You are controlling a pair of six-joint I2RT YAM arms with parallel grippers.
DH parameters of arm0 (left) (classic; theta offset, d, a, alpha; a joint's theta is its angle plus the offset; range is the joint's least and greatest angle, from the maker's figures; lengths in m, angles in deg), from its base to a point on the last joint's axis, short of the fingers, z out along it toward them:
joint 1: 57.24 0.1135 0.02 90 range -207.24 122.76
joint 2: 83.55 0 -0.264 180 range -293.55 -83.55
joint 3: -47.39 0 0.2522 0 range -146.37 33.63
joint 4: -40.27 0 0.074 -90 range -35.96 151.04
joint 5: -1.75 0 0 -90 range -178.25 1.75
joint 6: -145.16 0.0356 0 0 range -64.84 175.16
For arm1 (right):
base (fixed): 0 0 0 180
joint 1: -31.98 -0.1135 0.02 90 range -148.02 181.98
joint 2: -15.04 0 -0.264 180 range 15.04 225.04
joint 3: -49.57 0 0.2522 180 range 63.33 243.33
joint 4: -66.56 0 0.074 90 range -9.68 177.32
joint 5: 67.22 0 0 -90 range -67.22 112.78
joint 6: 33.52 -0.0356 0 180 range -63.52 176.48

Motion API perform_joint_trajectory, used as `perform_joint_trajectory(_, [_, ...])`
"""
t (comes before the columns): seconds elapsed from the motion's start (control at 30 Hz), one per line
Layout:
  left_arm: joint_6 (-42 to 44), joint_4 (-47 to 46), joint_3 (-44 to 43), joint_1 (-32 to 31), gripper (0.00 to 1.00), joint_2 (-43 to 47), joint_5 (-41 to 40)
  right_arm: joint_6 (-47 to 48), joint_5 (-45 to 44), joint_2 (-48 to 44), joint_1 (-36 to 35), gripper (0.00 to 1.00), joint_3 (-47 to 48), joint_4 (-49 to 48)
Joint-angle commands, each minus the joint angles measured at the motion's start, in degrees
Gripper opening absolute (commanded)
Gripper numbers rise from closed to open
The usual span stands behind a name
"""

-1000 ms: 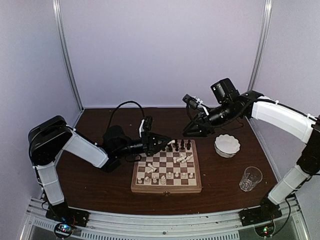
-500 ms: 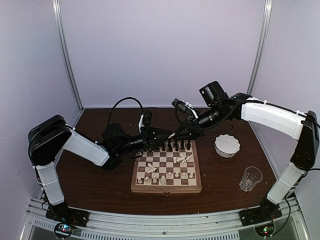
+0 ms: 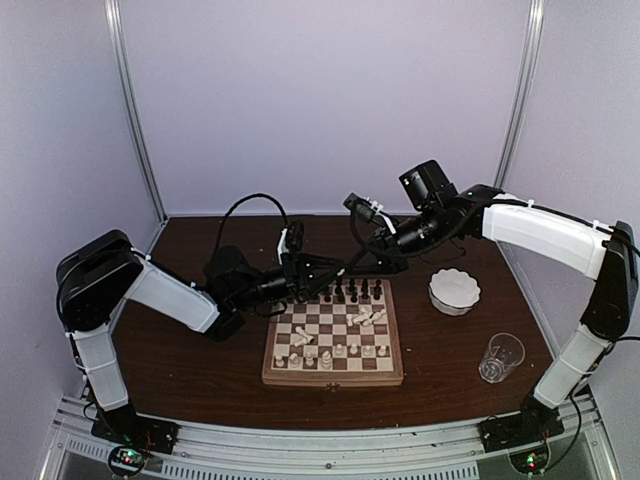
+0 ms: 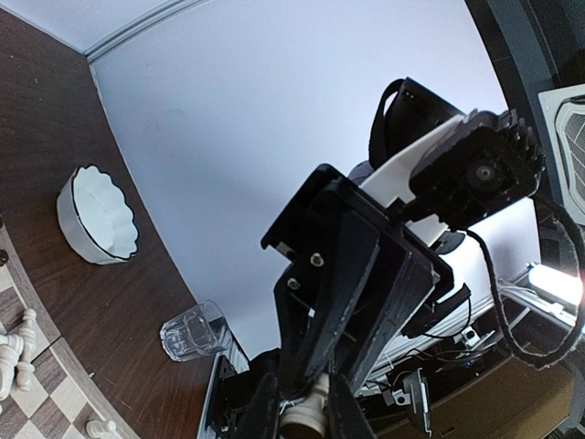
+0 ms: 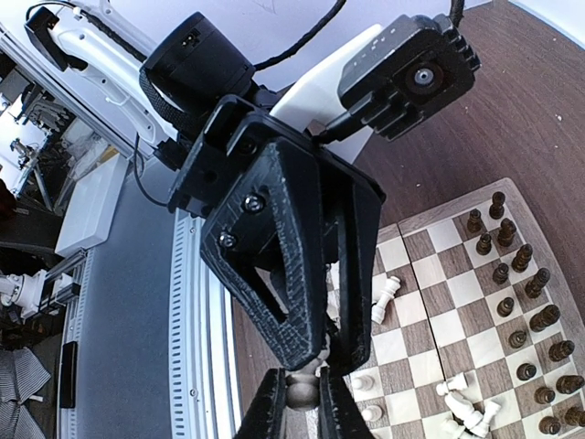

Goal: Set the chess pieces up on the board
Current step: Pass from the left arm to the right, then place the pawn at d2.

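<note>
Above the far edge of the board [image 3: 333, 376] my two grippers meet tip to tip. The left gripper [image 3: 334, 272] is shut on a cream chess piece [image 4: 306, 419], and its fingers [image 4: 260, 407] clamp the base. From the right, the right gripper [image 3: 353, 267] is shut on the same piece's rounded end [image 5: 302, 391], which sits between its fingers [image 5: 274, 407]. Dark chess pieces [image 3: 355, 292] stand along the board's far rows. Cream pieces [image 3: 322, 353] stand on the near rows, and some [image 3: 370, 319] lie tipped over.
A white scalloped bowl [image 3: 454, 291] sits on the brown table to the right of the board. A clear glass [image 3: 501, 357] stands nearer the front right. Purple walls close in the back and both sides.
The right arm moved slightly left to meet the left gripper. Its jaws, open half a second ago, have closed on the piece that the left gripper holds.
</note>
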Motion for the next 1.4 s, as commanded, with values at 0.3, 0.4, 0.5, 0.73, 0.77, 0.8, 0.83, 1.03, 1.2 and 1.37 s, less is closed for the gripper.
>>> perform_joint_trajectory(0.3, [12.7,16.3,0.7,1.8,0.64,11.0,-0.1,10.6,-8.0,-2.3,-0.4,0.02,2.4,9.4])
perform_joint_trajectory(0.4, [23.0,35.1,-1.8,4.7,0.68,18.1,0.0,14.9,-13.2,-3.5,-0.6,0.02,0.7,12.2])
perform_joint_trajectory(0.5, [37.7,62.4,-9.0,7.6,0.74,24.3,-5.3,19.0,-17.8,-3.5,-1.4,0.03,0.2,15.4])
perform_joint_trajectory(0.73, [58.3,99.2,-28.6,14.7,0.83,24.4,-19.6,23.7,-27.3,-0.1,-5.5,0.03,1.9,19.8])
perform_joint_trajectory(0.77, [60.4,100.6,-29.8,15.6,0.83,23.8,-20.9,24.0,-28.5,1.0,-6.5,0.03,2.8,20.4])
perform_joint_trajectory(0.8, [62.2,101.4,-30.4,16.2,0.83,23.4,-22.5,24.2,-29.6,2.4,-7.5,0.04,3.8,20.9])
perform_joint_trajectory(0.83, [64.0,101.6,-30.3,16.7,0.84,23.2,-24.3,24.2,-30.5,3.7,-8.2,0.04,4.9,21.1])
perform_joint_trajectory(1.03, [66.8,96.7,-24.0,19.7,0.84,25.2,-25.9,24.1,-33.7,13.8,-12.9,0.04,14.2,25.1])
perform_joint_trajectory(1.2, [67.1,95.2,-20.2,20.8,0.84,26.9,-25.7,24.5,-35.8,21.0,-15.1,0.04,21.9,28.1])
perform_joint_trajectory(1.37, [65.6,96.5,-21.3,22.0,0.84,27.2,-24.2,25.8,-38.2,26.9,-17.1,0.05,27.9,31.6])
